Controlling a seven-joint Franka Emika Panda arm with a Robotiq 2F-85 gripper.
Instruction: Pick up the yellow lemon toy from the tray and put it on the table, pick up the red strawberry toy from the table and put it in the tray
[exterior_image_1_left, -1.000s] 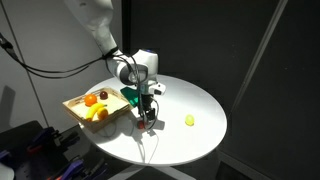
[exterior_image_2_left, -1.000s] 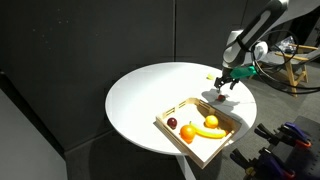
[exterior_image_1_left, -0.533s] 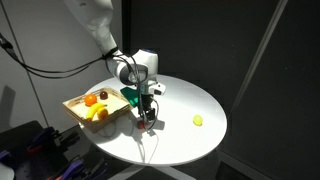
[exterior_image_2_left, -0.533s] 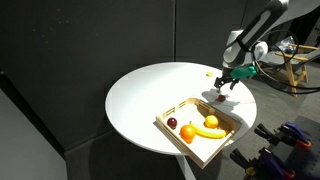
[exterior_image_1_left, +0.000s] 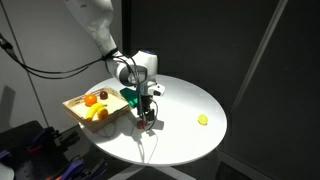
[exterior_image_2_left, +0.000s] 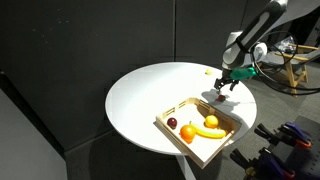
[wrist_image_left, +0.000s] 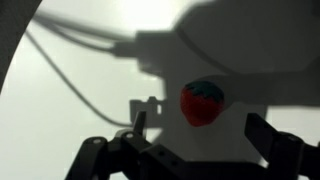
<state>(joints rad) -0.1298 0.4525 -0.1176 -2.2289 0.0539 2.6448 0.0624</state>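
Wrist view gives the best look: the red strawberry toy is seen lying on the white desk, right below the gap of the tool. The jaws are spread wide, nothing is gripped yet, and the fingers are still hovering above the berry without touching it. In both exterior views the tool is parked low over that spot, just beside the tray.

The yellow lemon toy is found out on the desk near its rim, well apart from the tray, so that half of the job can probably be counted as done. The strawberry part hasn't been done yet.

Handling-wise, the berry is likely to be very light and probably hard and smooth. It's also tiny and rounded, so it could easily be squirted out sideways if it's pinched off-centre. A grip across the fattest part of the red body, below the green cap, would be recommended, with the jaws closed gently. Breakage isn't really expected.

No brands, labels or writing can be made out anywhere.
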